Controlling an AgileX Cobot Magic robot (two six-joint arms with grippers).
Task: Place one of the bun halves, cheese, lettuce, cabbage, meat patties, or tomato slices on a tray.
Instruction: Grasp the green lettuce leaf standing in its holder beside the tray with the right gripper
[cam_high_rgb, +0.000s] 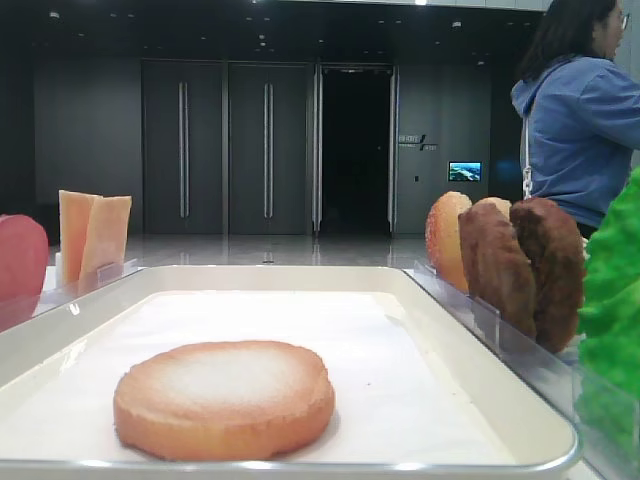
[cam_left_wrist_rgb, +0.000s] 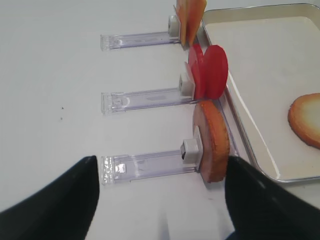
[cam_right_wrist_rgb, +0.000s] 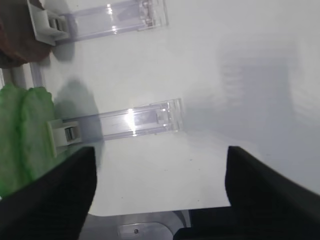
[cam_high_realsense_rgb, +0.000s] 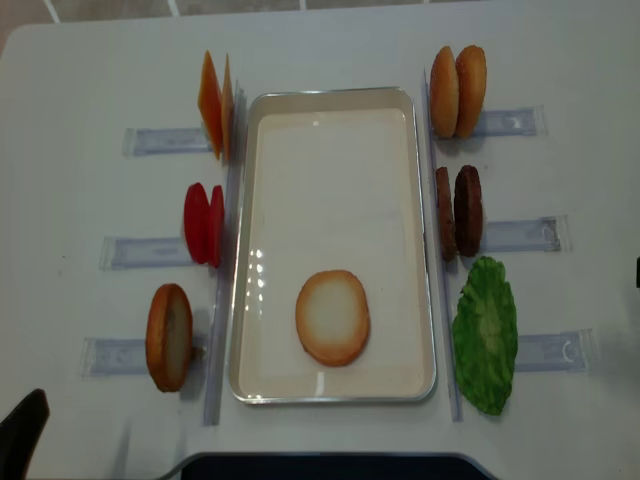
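One bun half lies flat, pale face up, in the white tray. Another bun half stands on edge in a clear holder left of the tray, nearer than the tomato slices and cheese. My left gripper hovers open and empty over the table, just short of that bun half's holder. Right of the tray stand two bun halves, the meat patties and the lettuce. My right gripper is open and empty beside the lettuce. Cabbage is out of view.
Clear plastic holders stick out from both long sides of the tray across the white table. A person in a blue hoodie stands beyond the table's far right. The table's near edge runs under my right gripper.
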